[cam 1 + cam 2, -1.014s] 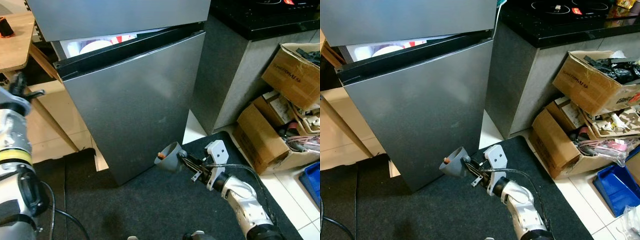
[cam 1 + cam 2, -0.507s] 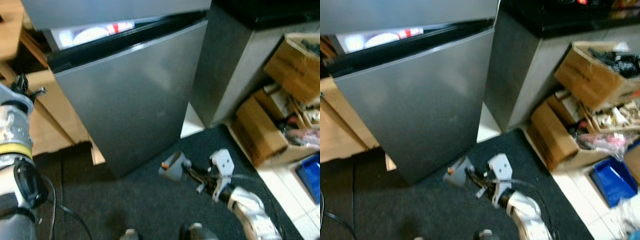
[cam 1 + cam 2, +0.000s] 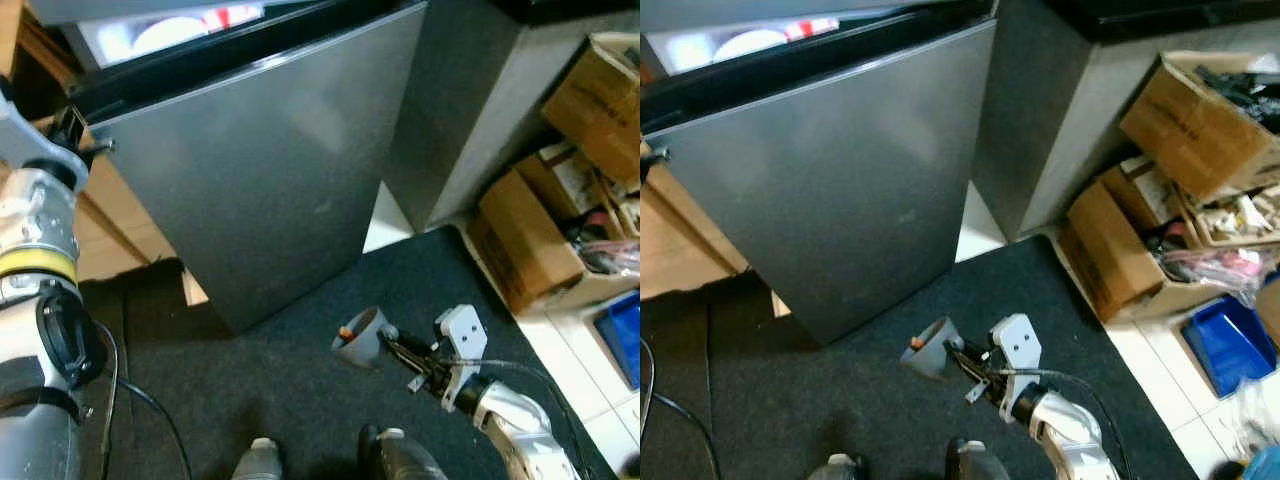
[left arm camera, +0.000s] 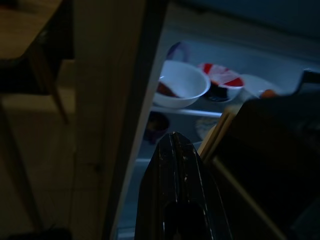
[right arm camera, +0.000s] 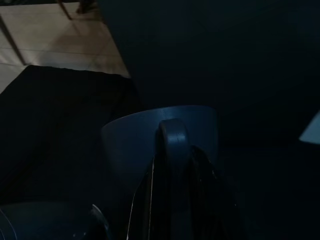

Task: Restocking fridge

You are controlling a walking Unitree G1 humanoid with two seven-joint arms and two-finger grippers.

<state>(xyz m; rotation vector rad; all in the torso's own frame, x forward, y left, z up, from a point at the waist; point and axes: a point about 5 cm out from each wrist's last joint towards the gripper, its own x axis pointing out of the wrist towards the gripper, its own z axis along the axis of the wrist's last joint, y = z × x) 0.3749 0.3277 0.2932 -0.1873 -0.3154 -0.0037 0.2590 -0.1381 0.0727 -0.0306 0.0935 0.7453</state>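
Fridge door [image 3: 270,170] showing brushed grey metal, satin sheen. Mat [image 3: 250,390] on floor looking dark, rough, matt cloth. Cup [image 3: 358,336] in right gripper [image 3: 395,348] looking smooth grey plastic, slightly matt. Boxes [image 3: 1160,240] showing brown, creased cardboard. Bin [image 3: 1230,345] looking glossy blue plastic. Arms [image 3: 510,425] gleaming silver metal. Bowl [image 4: 182,85] inside fridge looking glossy white.
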